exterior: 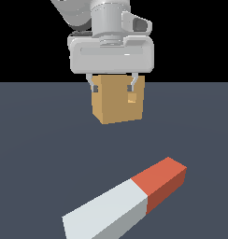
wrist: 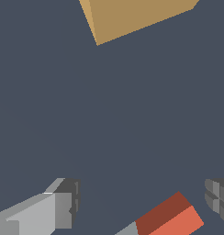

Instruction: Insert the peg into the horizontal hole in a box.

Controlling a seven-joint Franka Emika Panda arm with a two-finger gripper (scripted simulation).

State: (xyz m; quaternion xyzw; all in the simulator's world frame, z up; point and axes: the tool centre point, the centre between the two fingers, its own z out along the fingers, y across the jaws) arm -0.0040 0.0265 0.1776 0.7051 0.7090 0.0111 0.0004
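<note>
The peg (exterior: 127,200) lies flat on the dark floor in the foreground, its red-orange end (exterior: 162,179) toward the exterior view's right and its white part toward the left. Behind it stands the tan box (exterior: 117,103), with the small square hole (exterior: 132,98) in its front face near the right edge. My gripper (exterior: 112,86) hangs above the floor in front of the box's upper part, open, with nothing between its fingers. In the wrist view the peg's red end (wrist: 171,216) shows between the two fingertips (wrist: 63,202), and the box (wrist: 132,18) is farther off.
The dark grey floor (exterior: 36,140) spreads all around the peg and the box. No other objects show in either view.
</note>
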